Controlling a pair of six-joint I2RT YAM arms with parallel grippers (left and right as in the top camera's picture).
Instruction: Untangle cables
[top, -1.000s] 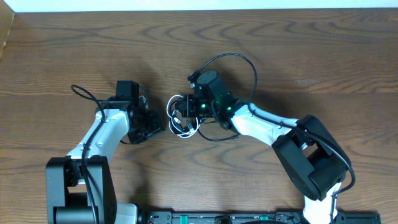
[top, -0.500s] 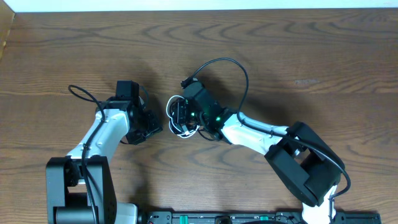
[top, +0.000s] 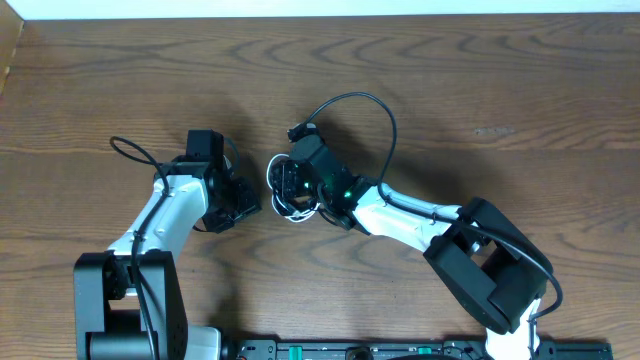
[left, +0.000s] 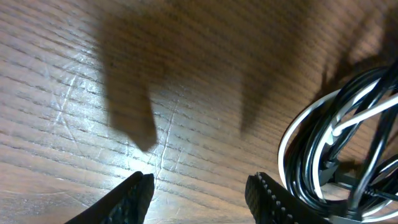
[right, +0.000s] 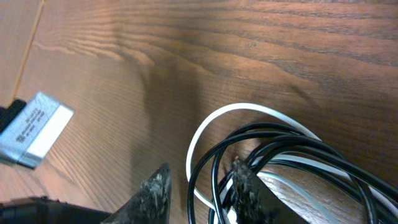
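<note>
The cables (top: 290, 208) lie in one tangled coil, a white cord looped among black ones, at the middle of the wooden table (top: 500, 90). The left gripper (left: 199, 186) sits just left of the coil, its fingers parted with nothing between them. The right gripper (right: 199, 186) stands over the coil, fingers spread, with strands of the loop lying between them.

Left arm (top: 160, 218) and right arm (top: 405, 212): white shells over the links, black joint housings, blocky black bases. Thick black wire (top: 388, 112) loops off the right wrist, shorter wire (top: 135, 150) off the left; green lamp (top: 346, 184) lit on the right. Seen close, fingertips (left: 134, 196) black, toothed inner edges.
</note>
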